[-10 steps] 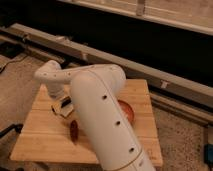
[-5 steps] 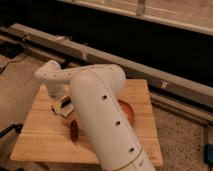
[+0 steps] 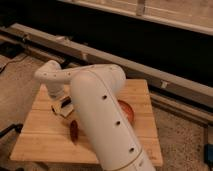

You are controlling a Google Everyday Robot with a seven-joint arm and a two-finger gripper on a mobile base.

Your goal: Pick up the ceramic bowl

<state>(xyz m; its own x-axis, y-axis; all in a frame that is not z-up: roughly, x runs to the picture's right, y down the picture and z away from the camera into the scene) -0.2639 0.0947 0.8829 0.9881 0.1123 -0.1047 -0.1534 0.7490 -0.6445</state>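
Note:
The ceramic bowl (image 3: 126,112) is glossy orange-red and sits on the wooden table (image 3: 40,135), right of centre. My white arm (image 3: 102,115) crosses in front of it and hides most of it. A dark reddish sliver (image 3: 74,131) shows left of the arm; I cannot tell whether it belongs to the bowl. The gripper (image 3: 62,106) hangs below the wrist over the left half of the table, left of the bowl and apart from its visible part.
The table stands on a speckled floor. A long metal rail (image 3: 150,70) and a dark wall run behind it. Cables lie on the floor at the left (image 3: 10,60). A dark object sits at the far right edge (image 3: 209,150).

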